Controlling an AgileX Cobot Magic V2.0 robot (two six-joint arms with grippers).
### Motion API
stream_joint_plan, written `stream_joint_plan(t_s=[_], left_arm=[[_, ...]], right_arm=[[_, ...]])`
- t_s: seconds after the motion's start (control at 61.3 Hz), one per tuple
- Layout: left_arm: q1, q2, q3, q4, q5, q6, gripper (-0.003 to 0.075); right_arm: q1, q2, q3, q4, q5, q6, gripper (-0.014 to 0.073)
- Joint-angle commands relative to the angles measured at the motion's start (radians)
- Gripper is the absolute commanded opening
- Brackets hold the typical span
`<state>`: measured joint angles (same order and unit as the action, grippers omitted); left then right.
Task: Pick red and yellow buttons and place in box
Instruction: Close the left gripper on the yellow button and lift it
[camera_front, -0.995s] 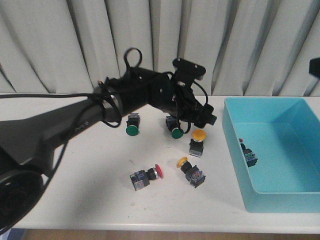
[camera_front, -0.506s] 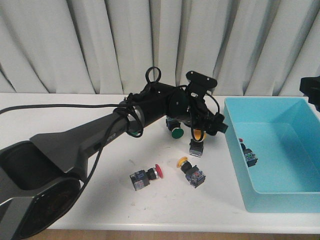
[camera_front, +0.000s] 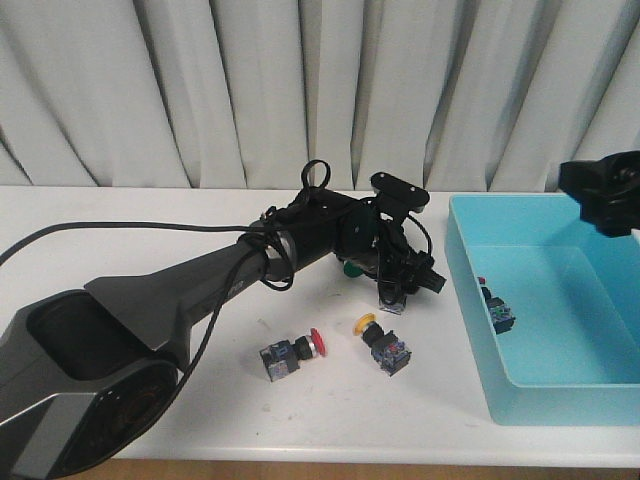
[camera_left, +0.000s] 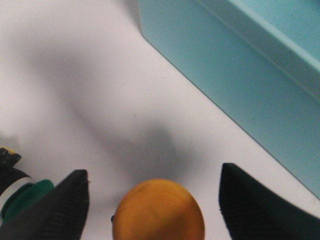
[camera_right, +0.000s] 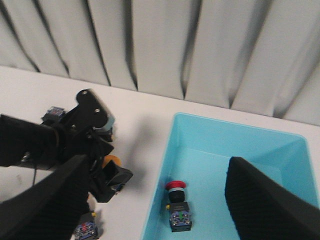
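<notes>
Left wrist view: left gripper (camera_left: 152, 197), fingers spread wide, straddles an upright yellow button (camera_left: 158, 209), cap apparently facing up; right gripper (camera_right: 155, 200) gapes.

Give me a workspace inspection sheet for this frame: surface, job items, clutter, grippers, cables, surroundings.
Surface: white table, faint specks.
Job's things: yellow-capped button between the left fingers; second yellow button and red-capped button on the table nearer the front; one red button already inside the turquoise plastic box.
Clutter: green-capped button beside the left gripper.
Grippers: left gripper open, straddling the yellow cap; right gripper open above the box.
Cables: black cable along the left arm.
Surroundings: grey pleated curtain.
</notes>
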<state>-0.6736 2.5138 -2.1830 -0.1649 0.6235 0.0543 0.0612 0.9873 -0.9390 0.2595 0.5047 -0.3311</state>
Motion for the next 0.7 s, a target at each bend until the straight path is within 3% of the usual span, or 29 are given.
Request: stream_joint_plan(t_s=[0.0, 0.277, 0.685], left_arm=[[-0.001, -0.075, -0.032, 0.014, -0.048, -0.028, 0.0397], [-0.001, -0.077, -0.032, 0.021, -0.004, -0.030, -0.0007], [-0.001, -0.255, -0.033, 0.001, 0.123, -0.029, -0.0007]], right_arm=[[0.031, -0.017, -0.027, -0.022, -0.068, -0.011, 0.0552], [0.037, -0.017, -0.027, -0.022, -0.058, -0.009, 0.0552], [0.038, -0.017, -0.027, -0.035, -0.058, -0.047, 0.0552]])
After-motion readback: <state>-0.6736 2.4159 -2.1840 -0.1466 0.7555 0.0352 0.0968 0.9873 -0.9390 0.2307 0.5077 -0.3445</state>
